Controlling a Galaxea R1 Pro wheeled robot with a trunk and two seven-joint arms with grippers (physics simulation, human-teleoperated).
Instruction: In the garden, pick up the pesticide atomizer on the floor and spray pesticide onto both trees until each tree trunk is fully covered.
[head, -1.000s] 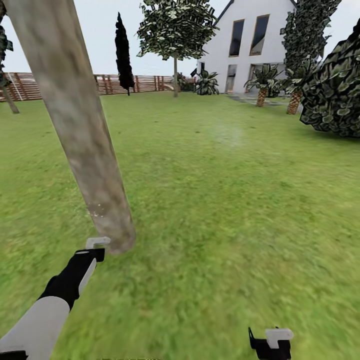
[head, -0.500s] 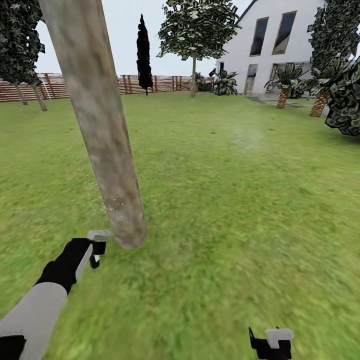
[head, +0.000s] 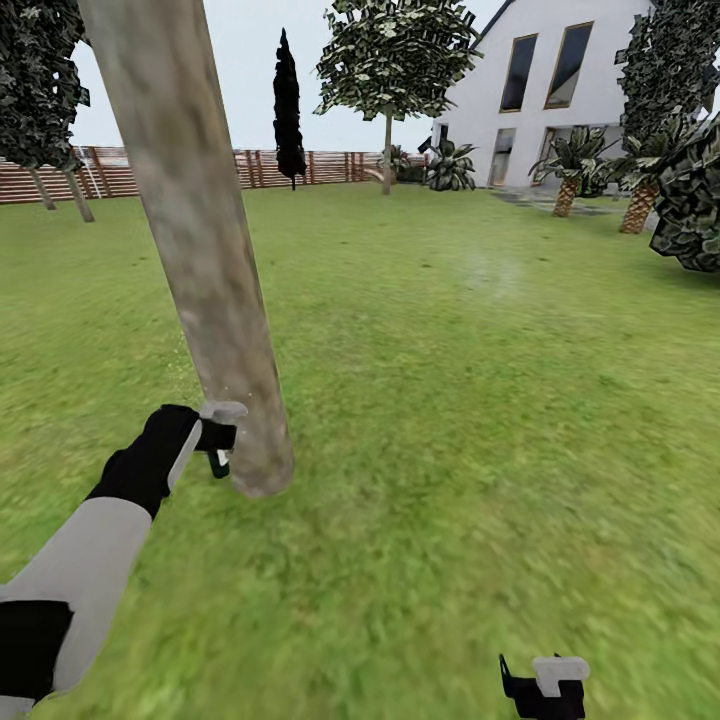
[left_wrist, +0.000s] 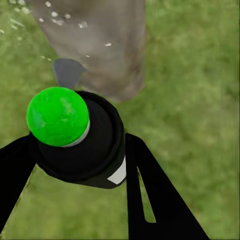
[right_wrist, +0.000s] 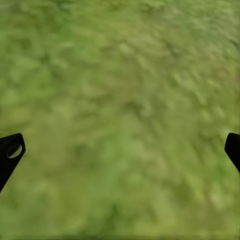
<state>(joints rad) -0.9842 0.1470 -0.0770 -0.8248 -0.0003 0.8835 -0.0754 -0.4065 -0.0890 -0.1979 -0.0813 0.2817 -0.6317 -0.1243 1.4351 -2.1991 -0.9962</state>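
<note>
A home garden is showing here: a wide green lawn is stretching back to a brown horizontal-slat wooden fence at the upper left of the frame, and a white gabled house with tall dark windows is standing at the upper right. Short palms, a near-black cypress and a leafy tree are lining the far edge.

The left claw is black, and between its fingers sits the atomizer, black with a bright green round top and a small white patch. Just beyond the claw, the tree trunk is pale grey-brown with mottled spots and small white specks. The grass floor is blurry green. The right claw has black fingertips over green grass.
</note>
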